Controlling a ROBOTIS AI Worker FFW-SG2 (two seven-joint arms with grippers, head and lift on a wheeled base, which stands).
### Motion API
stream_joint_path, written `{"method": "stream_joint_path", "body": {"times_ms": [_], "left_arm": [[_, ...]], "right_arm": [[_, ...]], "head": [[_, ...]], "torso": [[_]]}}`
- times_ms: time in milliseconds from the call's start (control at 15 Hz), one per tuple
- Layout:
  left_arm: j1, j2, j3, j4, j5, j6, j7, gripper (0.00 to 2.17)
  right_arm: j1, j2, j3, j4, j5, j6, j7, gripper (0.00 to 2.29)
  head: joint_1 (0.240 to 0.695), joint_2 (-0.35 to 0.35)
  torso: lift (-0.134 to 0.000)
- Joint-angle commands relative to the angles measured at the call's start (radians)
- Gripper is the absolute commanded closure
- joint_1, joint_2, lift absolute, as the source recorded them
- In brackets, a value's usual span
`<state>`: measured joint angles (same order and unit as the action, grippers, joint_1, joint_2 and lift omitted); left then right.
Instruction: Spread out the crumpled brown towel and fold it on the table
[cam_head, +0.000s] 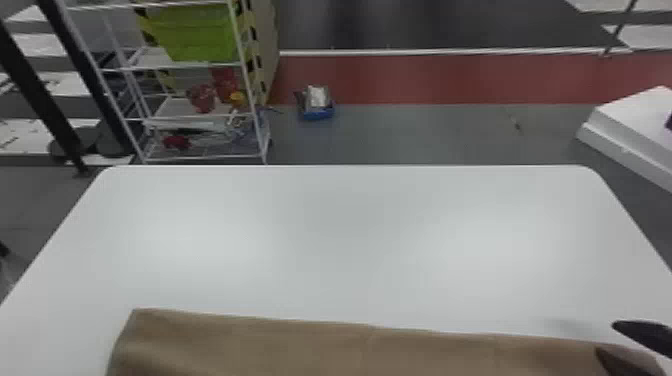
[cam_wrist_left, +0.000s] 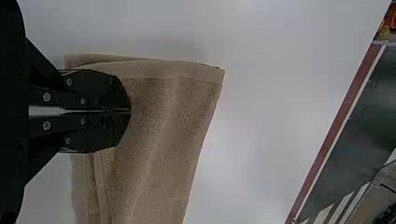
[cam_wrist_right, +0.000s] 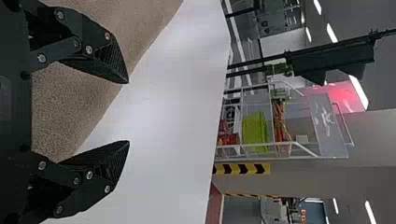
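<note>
On tbl (cam_head: 350, 240), brown towel (cam_head: 320, 350) lies w/ long axis approx L-R.

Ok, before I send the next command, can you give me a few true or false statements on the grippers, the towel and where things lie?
1. The brown towel lies on the white table. True.
2. The left gripper has its fingers together, while the right gripper has them apart. True.
3. The right gripper is clamped on the towel. False: its fingers are open.
4. The towel lies along the table's far edge. False: it is on the near side.
5. The towel is bunched into a ball. False: it lies broad and fairly flat.
</note>
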<state>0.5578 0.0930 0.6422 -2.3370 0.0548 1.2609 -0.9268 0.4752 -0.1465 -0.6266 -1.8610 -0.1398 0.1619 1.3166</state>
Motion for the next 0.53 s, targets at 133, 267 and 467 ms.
{"method": "stream_joint_path", "body": {"times_ms": [133, 267, 467], "left_arm": [[0.027, -0.024, 0.073, -0.061, 0.037, 0.015, 0.011, 0.89], [0.027, -0.024, 0.091, -0.059, 0.04, 0.015, 0.019, 0.68], [0.027, -0.024, 0.091, -0.045, 0.011, 0.012, 0.034, 0.46]], "right_arm": [[-0.001, -0.005, 0.038, 0.037, 0.017, -0.046, 0.0, 0.64], [-0.001, -0.012, 0.065, 0.069, 0.039, -0.071, -0.002, 1.24], [-0.012, -0.044, 0.087, 0.137, 0.046, -0.114, -0.01, 1.51]], "head": [[0.695, 0.059], [0.695, 0.1], [0.695, 0.143]], "torso": [[-0.124], [-0.124], [-0.124]]}}
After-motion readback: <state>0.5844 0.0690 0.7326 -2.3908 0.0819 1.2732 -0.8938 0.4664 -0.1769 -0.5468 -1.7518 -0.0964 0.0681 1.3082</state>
